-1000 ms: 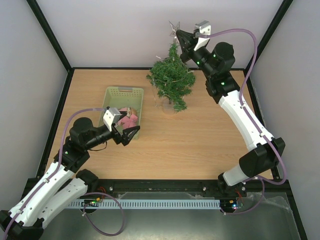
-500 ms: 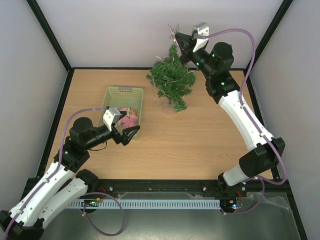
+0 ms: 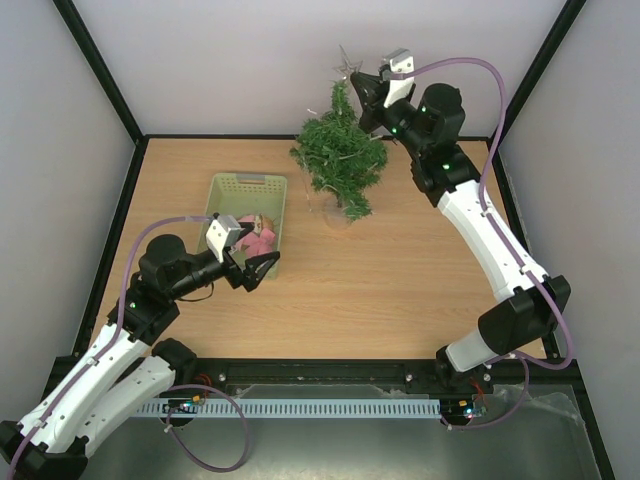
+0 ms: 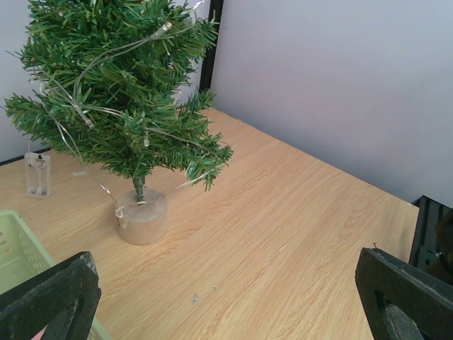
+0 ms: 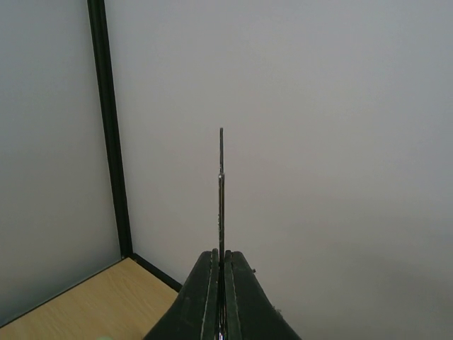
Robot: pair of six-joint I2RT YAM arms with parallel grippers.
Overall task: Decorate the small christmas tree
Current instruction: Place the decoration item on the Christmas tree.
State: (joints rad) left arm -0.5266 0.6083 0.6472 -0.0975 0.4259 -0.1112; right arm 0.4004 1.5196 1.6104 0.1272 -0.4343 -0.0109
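The small christmas tree point(image 3: 340, 155) stands on a pale round base at the back of the wooden table point(image 3: 400, 290), wound with a thin light string; the left wrist view shows it at upper left point(image 4: 113, 92). My right gripper point(image 3: 362, 85) is raised beside the treetop, shut on a thin silver star point(image 3: 348, 60) that sticks out just above the tip. Edge-on in the right wrist view, the star point(image 5: 221, 191) rises from the closed gripper point(image 5: 221, 255). My left gripper point(image 3: 265, 270) hangs open and empty at the basket's near right corner, also in its own view point(image 4: 226, 304).
A pale green basket point(image 3: 247, 190) left of the tree holds pink ornaments point(image 3: 255, 235); its corner point(image 4: 14, 241) shows in the left wrist view. A small clear battery box point(image 4: 37, 173) lies by the tree's base point(image 4: 141, 216). Grey walls with black frame posts enclose the table.
My right gripper has carried the star a little left and down, over the treetop, and the tip of the tree has shifted slightly left. The left arm has not moved.
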